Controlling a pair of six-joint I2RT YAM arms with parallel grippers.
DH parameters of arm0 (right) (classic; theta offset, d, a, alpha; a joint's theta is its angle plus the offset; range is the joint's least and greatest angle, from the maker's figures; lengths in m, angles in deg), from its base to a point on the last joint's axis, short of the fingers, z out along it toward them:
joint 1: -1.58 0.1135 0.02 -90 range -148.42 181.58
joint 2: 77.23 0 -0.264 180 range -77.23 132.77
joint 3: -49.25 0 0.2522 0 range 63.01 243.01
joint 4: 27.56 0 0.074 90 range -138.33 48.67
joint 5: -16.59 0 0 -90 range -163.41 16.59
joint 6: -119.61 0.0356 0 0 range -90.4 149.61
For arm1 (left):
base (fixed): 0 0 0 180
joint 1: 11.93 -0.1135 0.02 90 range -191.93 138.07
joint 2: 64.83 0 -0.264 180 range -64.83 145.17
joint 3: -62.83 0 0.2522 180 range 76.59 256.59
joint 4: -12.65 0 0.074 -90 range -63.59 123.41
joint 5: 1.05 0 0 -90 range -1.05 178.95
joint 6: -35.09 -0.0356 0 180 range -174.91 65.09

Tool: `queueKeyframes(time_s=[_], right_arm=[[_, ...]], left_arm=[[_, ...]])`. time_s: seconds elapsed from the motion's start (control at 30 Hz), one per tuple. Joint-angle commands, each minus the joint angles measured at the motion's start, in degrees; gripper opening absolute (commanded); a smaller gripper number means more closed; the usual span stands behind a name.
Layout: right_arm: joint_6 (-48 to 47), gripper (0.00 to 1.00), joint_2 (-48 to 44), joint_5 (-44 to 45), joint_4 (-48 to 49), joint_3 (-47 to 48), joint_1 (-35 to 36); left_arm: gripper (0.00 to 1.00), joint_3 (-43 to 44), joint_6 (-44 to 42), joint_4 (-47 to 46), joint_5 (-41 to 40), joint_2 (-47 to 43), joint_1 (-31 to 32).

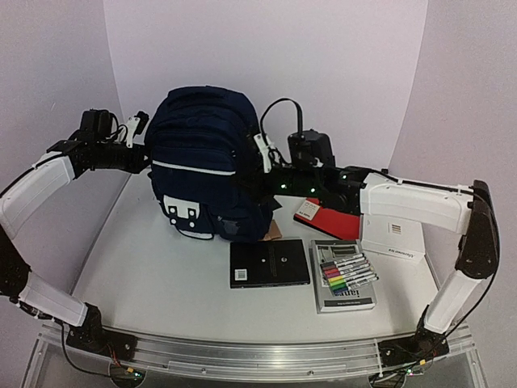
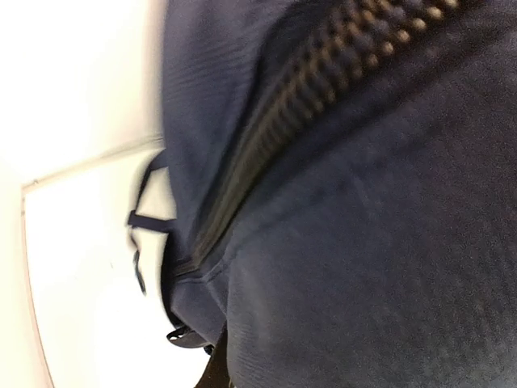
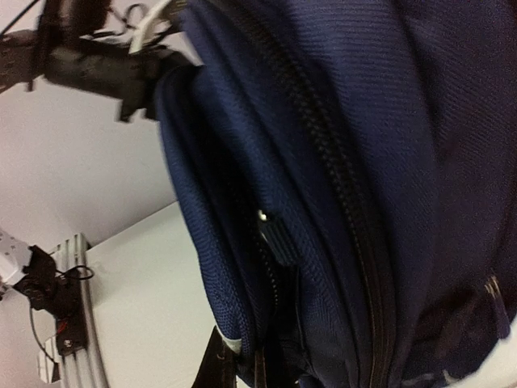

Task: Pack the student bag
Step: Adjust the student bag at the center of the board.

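The left gripper [image 1: 139, 129] was squeezed shut. It looked to have a pinch of cloth from the student bag [image 1: 202, 153], high on the side right at its fingertips. The right gripper [image 1: 262, 152] was shut tight too, pressed against the other side of the bag. I could not tell if it had any cloth or a zip tab between its fingers.

The job just then was probably getting the bag open. To do it well, the left fingers should hold firm and not tug, so the bag does not tip. The right fingers should catch the small zip tab [image 3: 279, 238], not loose cloth, and pull slowly along the zip line [image 3: 323, 137].

The bag stood upright between the two grippers. It was big, dark blue and puffy, with a thin white stripe [image 1: 194, 170] across the front and black zips that all looked closed. Farther out from the right fingers, toward the arm bases, a black book [image 1: 269, 263] and a pack of pens [image 1: 347, 273] lay on the table [image 1: 145, 267].
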Motion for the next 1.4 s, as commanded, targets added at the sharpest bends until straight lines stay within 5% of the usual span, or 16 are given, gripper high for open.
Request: queueKeyframes(time_s=[0.0,0.3,0.6,0.87,0.97,1.07,1.17,1.37], right_arm=[[4.80,0.00,-3.05,1.35,8.69,-0.17,9.03],[13.90,0.00,2.94,8.47,20.41,-2.15,14.71],[15.35,0.01,4.81,13.81,19.27,1.34,17.45],[14.79,0.64,-8.71,30.78,8.08,-4.92,17.53],[14.19,0.75,-13.41,36.75,1.86,-7.29,16.83],[14.60,0.77,-16.39,33.03,-2.17,-9.59,12.18],[14.85,0.77,-16.90,20.46,-2.52,-11.77,5.00],[9.33,0.65,-10.74,7.41,-2.35,-10.47,-3.21]], left_arm=[[0.00,4.82,-0.98,-11.74,0.53,3.44,-3.39],[0.00,8.42,-0.82,-15.28,3.54,11.27,-5.91],[0.00,14.44,-2.22,-17.06,6.22,16.83,-7.34],[0.00,11.86,-5.91,-18.00,12.00,16.13,-7.64],[0.00,10.05,-6.39,-18.71,14.11,15.07,-7.66],[0.00,10.33,-6.34,-18.29,16.52,15.04,-7.69],[0.00,11.43,-5.93,-17.56,17.86,15.73,-7.70],[0.00,13.51,-5.94,-15.83,18.68,17.12,-7.70]])
